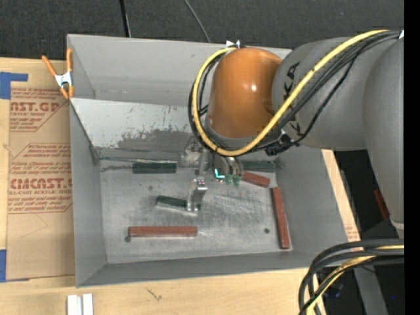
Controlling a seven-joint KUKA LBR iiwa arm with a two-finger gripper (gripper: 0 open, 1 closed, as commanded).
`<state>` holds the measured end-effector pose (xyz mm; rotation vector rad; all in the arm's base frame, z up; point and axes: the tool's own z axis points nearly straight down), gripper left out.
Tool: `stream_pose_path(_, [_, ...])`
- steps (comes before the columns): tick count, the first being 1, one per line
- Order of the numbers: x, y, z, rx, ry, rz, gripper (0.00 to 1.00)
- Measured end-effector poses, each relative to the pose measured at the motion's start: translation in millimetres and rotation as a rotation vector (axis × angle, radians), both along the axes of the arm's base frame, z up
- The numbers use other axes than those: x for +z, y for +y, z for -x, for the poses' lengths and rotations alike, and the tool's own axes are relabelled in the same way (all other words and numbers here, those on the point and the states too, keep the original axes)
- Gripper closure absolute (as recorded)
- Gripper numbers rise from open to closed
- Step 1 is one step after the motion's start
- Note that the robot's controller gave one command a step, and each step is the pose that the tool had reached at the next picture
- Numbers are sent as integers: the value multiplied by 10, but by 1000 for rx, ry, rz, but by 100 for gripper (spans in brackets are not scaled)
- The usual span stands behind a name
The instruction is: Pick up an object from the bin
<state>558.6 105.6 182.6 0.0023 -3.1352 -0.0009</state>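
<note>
My gripper [195, 201] hangs below the orange dome near the middle of the bin, low over the floor. Its metal tip stands at the right end of a short dark green bar [170, 203] that lies flat there; I cannot tell whether they touch. A small red-brown bar [257, 180] lies just right of the gripper, partly under the arm. A longer dark green bar [154, 168] lies to the upper left, along the foot of the back wall.
A long red-brown bar [162, 231] lies flat near the front wall. Another red-brown bar [281, 217] lies lengthwise along the right wall. The arm and dome cover the bin's upper right.
</note>
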Motion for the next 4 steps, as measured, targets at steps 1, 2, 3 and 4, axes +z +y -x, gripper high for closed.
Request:
stream_pose_path(1, [42, -4, -19, -1, -7, -1, 0])
stream_pose_path(2, [-1076, 46, 124, 119, -9, -1, 100])
stream_pose_path(3, [-1076, 46, 124, 119, -9, -1, 100])
stream_pose_path(4, [241, 67, 392, 65, -8, -1, 100])
